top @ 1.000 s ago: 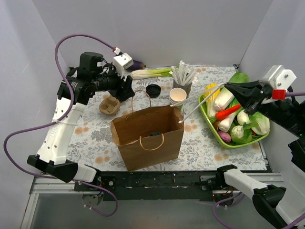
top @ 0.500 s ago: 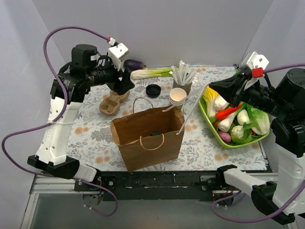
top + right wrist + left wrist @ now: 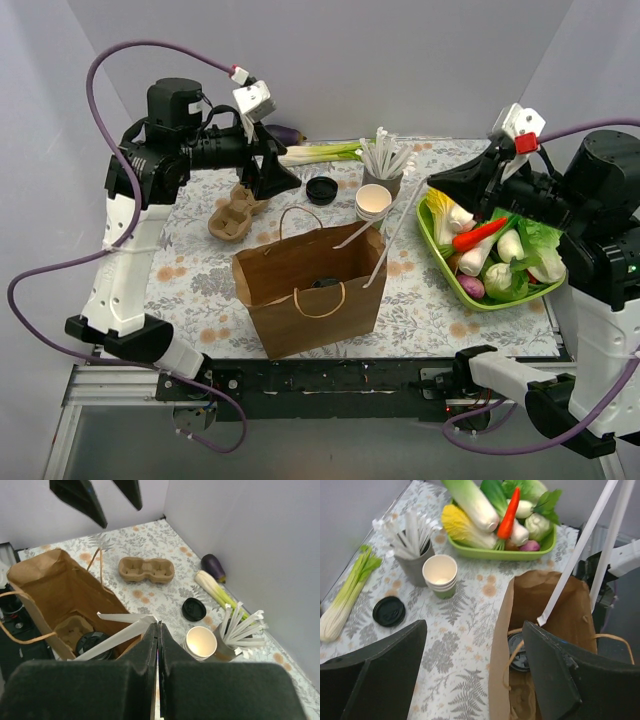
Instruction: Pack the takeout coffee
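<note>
The takeout coffee stands inside the open brown paper bag (image 3: pixel 300 310); only its black lid (image 3: pixel 325 282) shows, beside a cardboard carrier slot (image 3: pixel 70 627). The lid also shows in the left wrist view (image 3: pixel 520 652) and the right wrist view (image 3: pixel 95 644). My right gripper (image 3: pixel 432 185) is shut on two white wrapped straws (image 3: pixel 390 238) whose lower ends hang over the bag's right side. My left gripper (image 3: pixel 272 170) is open and empty, held above the table behind the bag's left rear.
A stack of lidless cups (image 3: pixel 373 202), a loose black lid (image 3: pixel 321 189) and a holder of straws (image 3: pixel 382 165) stand behind the bag. An empty cup carrier (image 3: pixel 235 212) lies at the left. A green tray (image 3: pixel 500 304) of vegetables is at the right. A leek (image 3: pixel 315 153) lies at the back.
My right gripper has moved left with the straws, bringing their lower ends over the bag. My left gripper has shifted right and up behind the bag.
</note>
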You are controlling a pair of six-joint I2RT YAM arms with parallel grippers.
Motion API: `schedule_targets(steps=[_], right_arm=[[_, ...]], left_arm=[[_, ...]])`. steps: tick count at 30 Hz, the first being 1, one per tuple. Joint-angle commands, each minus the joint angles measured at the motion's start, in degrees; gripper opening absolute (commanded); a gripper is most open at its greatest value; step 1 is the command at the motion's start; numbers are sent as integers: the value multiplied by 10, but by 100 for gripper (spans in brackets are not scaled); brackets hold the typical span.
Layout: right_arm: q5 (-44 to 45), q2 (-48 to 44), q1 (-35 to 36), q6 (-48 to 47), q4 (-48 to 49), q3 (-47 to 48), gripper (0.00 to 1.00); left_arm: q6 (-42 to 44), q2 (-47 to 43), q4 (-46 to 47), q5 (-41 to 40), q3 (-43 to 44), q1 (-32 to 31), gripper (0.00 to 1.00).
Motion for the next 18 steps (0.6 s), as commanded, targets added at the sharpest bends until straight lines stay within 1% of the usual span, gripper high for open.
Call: schedule_targets(steps=[1, 4, 5, 7, 8, 9, 11, 14, 18], right_arm=[[-38, -22, -2, 0, -10, -43, 1], [-41, -30, -3, -1, -11, -74, 1], [-40, -34, -3, -3, -12, -81, 1], [-42, -39, -2, -4, -12, -101, 1], [-48, -43, -3, -6, -15, -109, 1], [-49, -44, -2, -7, -16, -123, 1], [-56, -46, -2, -7, -18, -138, 1], [-52, -49, -2, -13, -19, -163, 1], [-41, -45, -3, -19, -16, -173, 1]], left_arm=[[-11, 43, 4, 101, 52, -11, 78], [-12, 59, 4, 117, 59, -31, 78], [-11, 58, 4, 119, 56, -50, 78], [-5, 43, 8, 117, 21, -79, 78], [-2, 37, 13, 111, 5, -107, 78], [1, 32, 14, 111, -21, -119, 78], [7, 33, 18, 112, -40, -135, 78], [14, 44, 21, 107, -44, -143, 77], [30, 64, 8, 97, -25, -143, 77]])
